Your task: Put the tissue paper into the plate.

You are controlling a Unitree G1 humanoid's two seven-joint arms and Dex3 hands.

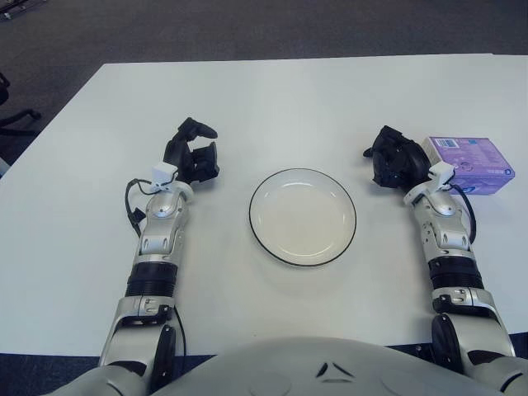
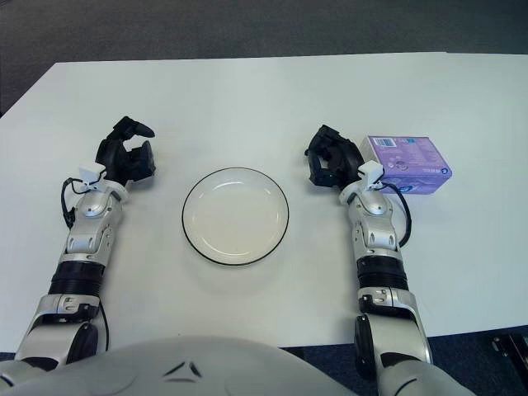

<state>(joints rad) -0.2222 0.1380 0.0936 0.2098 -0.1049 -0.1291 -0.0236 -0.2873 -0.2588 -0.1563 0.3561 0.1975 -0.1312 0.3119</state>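
so there's a white table (image 1: 272, 99) filling most of the frame, with dark carpet (image 1: 247, 25) along the top edge. right in the middle sits the plate (image 1: 303, 217), white with a thin dark rim, nothing on it.

the tissue paper (image 1: 470, 164) is a purple pack over on the right side of the frame, a bit above the plate's level and well apart from it. it's lying flat on the table with a white label showing on the upper left corner of its top face.

the right hand (image 1: 396, 158) is just left of the pack, right up beside it. black fingers curled in loosely, not wrapped around the pack as far as i can see, so it's holding nothing. whether it's actually touching the side of the pack i can't tell, looks very close in both eyes though.

the left hand (image 1: 193, 153) is on the left side of the frame, about level with the right one, away from the plate. fingers are relaxed and partly spread, one sticking up at the top, gripping nothing.

both forearms run down toward the bottom edge, where the robot's grey torso (image 1: 330, 367) pokes into view.
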